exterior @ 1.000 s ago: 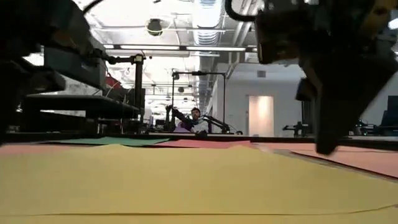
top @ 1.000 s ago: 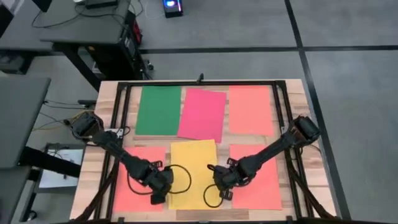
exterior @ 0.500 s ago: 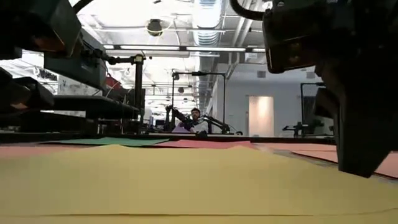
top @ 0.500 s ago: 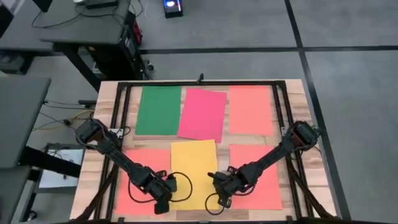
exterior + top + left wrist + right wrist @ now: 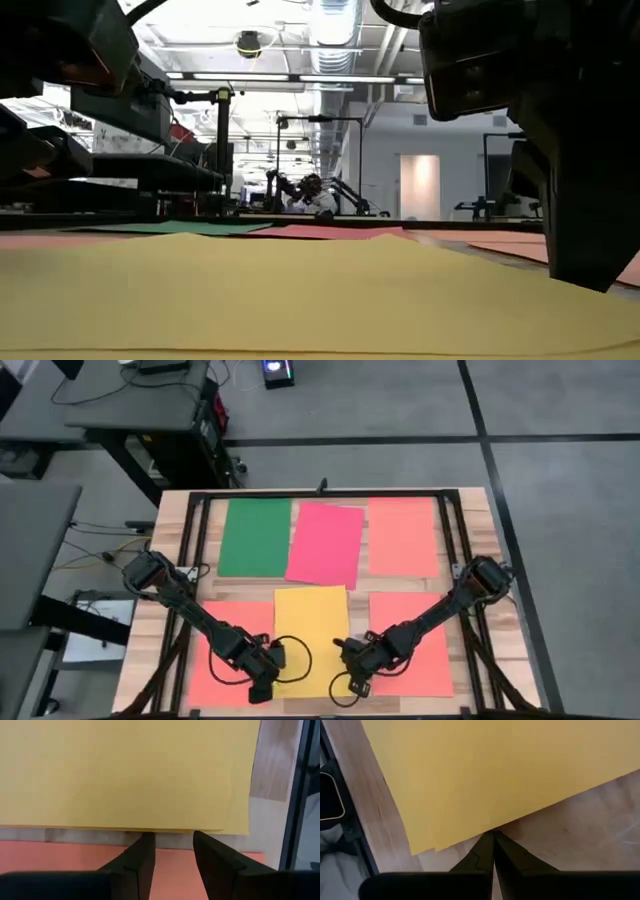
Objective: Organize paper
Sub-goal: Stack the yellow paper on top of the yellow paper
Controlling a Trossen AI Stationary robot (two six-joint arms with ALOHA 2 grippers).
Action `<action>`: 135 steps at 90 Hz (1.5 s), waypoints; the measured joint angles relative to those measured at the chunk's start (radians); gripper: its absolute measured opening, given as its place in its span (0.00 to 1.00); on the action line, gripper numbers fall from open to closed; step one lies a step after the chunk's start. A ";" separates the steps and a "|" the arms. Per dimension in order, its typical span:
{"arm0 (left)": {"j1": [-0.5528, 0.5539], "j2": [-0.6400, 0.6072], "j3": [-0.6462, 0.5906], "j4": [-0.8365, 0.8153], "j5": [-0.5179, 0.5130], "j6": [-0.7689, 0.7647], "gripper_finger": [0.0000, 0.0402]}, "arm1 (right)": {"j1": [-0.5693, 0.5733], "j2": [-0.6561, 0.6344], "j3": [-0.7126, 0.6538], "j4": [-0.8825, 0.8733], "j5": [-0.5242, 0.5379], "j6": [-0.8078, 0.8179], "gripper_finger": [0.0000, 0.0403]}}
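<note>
High view: a flat yellow paper sheet [image 5: 311,637] is seen at the near middle of the wooden table [image 5: 472,502], flanked by orange sheets [image 5: 222,650], with green [image 5: 255,536], pink-red [image 5: 327,543] and orange sheets behind. The left gripper [image 5: 172,845] is held slightly parted at its left edge, gripping nothing. The right gripper [image 5: 493,840] is pressed closed at its right edge.

Wooden table [image 5: 470,500], black frame [image 5: 320,493], grey desk [image 5: 120,400], seated person [image 5: 318,197]
</note>
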 joint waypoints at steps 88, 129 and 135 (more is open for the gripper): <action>0.000 -0.201 -0.007 -0.296 -0.084 0.007 0.30 | 0.034 -0.124 -0.004 -0.086 0.038 -0.059 0.00; 0.099 -0.265 -0.035 -0.380 -0.159 0.118 0.30 | 0.068 -0.122 -0.003 0.082 0.101 -0.157 0.00; 0.089 -0.238 -0.044 -0.376 -0.127 0.102 0.30 | 0.077 -0.122 -0.003 0.083 0.109 -0.157 0.00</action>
